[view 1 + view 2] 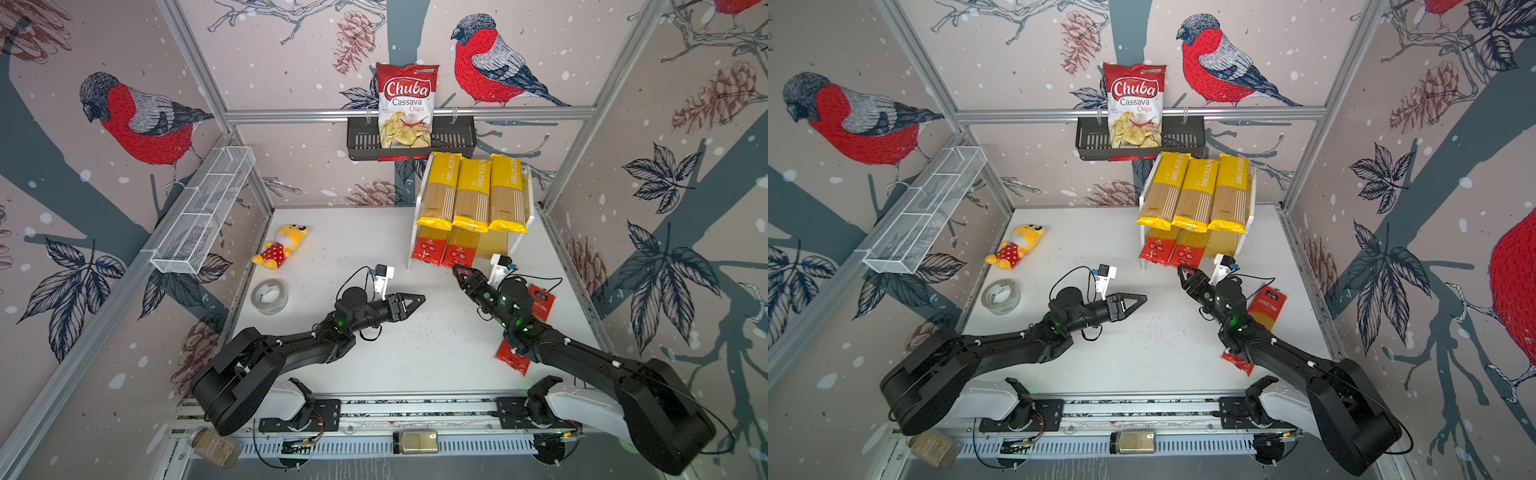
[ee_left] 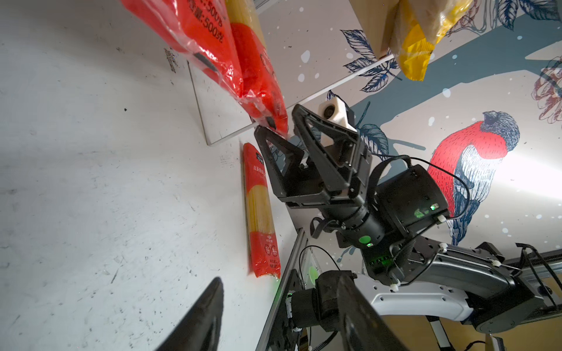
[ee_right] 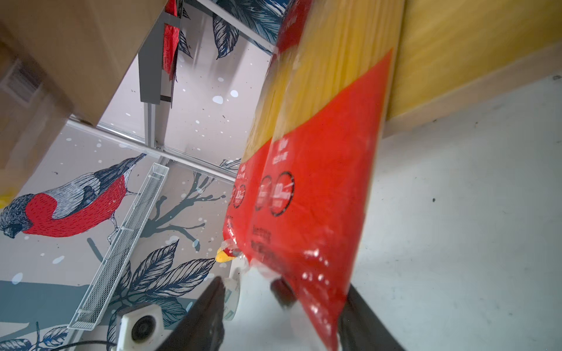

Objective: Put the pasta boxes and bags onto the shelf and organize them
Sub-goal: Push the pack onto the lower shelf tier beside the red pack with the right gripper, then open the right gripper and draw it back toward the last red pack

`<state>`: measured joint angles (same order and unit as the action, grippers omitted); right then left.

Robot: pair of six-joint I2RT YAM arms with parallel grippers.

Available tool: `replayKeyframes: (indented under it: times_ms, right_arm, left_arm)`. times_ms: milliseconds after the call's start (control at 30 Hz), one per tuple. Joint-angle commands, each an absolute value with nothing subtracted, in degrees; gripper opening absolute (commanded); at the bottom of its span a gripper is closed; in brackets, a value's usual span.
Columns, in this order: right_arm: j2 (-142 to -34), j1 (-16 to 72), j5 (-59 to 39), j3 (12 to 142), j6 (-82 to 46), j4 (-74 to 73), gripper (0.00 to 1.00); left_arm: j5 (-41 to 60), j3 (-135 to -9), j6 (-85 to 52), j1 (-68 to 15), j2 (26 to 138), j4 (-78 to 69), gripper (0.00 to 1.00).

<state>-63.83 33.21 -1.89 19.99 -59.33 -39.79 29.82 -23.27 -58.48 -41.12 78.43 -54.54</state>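
- Three yellow PASTATIME packets [image 1: 471, 195] are lying side by side on the upper board of the shelf [image 1: 492, 245]. They are touching one another, and their near ends are hanging over the board's front edge.
- Two red-ended packets [image 1: 428, 249] are lying side by side on the lower board, filling its left and middle parts. Their red ends are sticking out past the front edge, and the right part of the board is showing bare wood.
- The right gripper [image 1: 457, 269] is sitting at the near end of the packet closer to the middle [image 1: 459, 253], with its jaws standing apart and one finger on each side of that red end.
- In the right wrist view a clear gap is showing between the plastic and one finger [image 3: 209, 307]. The other finger [image 3: 362, 313] is lying close against the packet, though whether it is touching is hard to tell.
- A third red-ended packet [image 1: 1266, 305] is lying flat on the table [image 1: 415, 353] near the right wall. In both top views it is running under the right arm, so its two red ends and only a bit of its yellow middle are showing.
- The left gripper [image 1: 417, 298] is hanging over the middle of the table, well apart from the shelf and pointing toward the right arm. Its fingers [image 2: 200, 319] are standing apart with nothing between them.
- A plush toy [image 1: 280, 247] and a tape roll [image 1: 269, 296] are lying on the left part of the table.
- A Chuba chips bag [image 1: 405, 106] is standing in the black basket [image 1: 453, 141] on the back rail, just above the shelf.
- A white wire mesh basket [image 1: 203, 212] is hanging along the left wall.
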Motion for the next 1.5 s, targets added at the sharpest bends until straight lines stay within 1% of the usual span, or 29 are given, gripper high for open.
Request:
replayKeyframes:
  times_ms: [0,67,233,333,400,500,600,633,767,833,900,1033,1133,1200,1367,1433,1467]
  right_arm:
    - [-63.43,34.18,1.99,19.01,-61.69,-39.95,0.59]
    - [-63.77,34.15,2.44,19.07,-61.56,-39.99,0.55]
    - [-65.25,32.06,1.63,21.92,-59.77,-38.64,0.39]
    - [-66.33,30.7,0.82,23.42,-58.95,-38.1,0.31]
    - [-67.09,30.15,0.16,23.98,-58.76,-38.3,0.29]
    - [-67.97,30.11,-0.65,24.34,-58.63,-38.34,0.29]
    - [-68.05,30.16,-1.47,24.0,-58.97,-37.48,0.33]
    - [-67.71,30.3,-1.63,23.91,-58.97,-36.88,0.36]
    - [-63.34,32.98,1.54,23.44,-58.85,-30.32,0.55]
    - [-61.04,34.92,4.13,23.82,-58.3,-25.2,0.6]
    - [-58.95,36.45,5.95,22.93,-59.06,-20.54,0.62]
    - [-55.69,38.38,6.82,20.08,-62.19,-11.89,0.63]
    - [-53.59,40.73,12.39,21.25,-62.09,-0.23,0.63]
    - [-52.43,41.22,16.38,22.2,-62.36,8.64,0.64]
    - [-49.57,41.22,24.42,23.21,-65.54,23.76,0.67]
    - [-49.06,40.99,27.35,23.76,-67.07,27.04,0.69]
    - [-49.11,40.59,28.57,24.05,-67.88,28.58,0.73]
  left_arm:
    - [29.67,-23.81,-57.83,-41.86,78.93,-56.82,0.59]
    - [29.36,-23.99,-57.66,-42.35,78.85,-56.63,0.59]
    - [28.4,-23.65,-56.91,-42.89,77.92,-55.29,0.59]
    - [28.13,-23.64,-56.71,-42.93,77.44,-54.78,0.59]
    - [28.0,-23.64,-56.6,-42.97,77.34,-54.58,0.59]
    - [27.94,-23.69,-56.44,-42.95,77.26,-54.42,0.59]
    - [27.9,-23.86,-55.91,-42.91,76.96,-53.6,0.59]
    - [27.86,-23.9,-55.6,-42.97,76.83,-53.2,0.59]
    - [27.18,-24.25,-52.75,-42.91,75.53,-49.83,0.59]
    - [26.61,-24.76,-51.15,-42.96,75.07,-47.73,0.59]
    - [26.38,-25.45,-49.32,-42.93,74.8,-45.46,0.6]
    - [23.66,-26.27,-45.29,-43.96,73.97,-40.65,0.59]
    - [17.9,-27.44,-40.05,-47.31,73.39,-35.12,0.6]
    - [15.98,-27.95,-37.97,-49.28,74.36,-33.4,0.6]
    - [15.72,-28.4,-38.43,-51.8,78.42,-35.35,0.6]
    - [15.91,-30.02,-38.15,-52.51,80.27,-34.51,0.6]
    - [15.84,-31.11,-37.81,-53.02,81.11,-33.84,0.6]
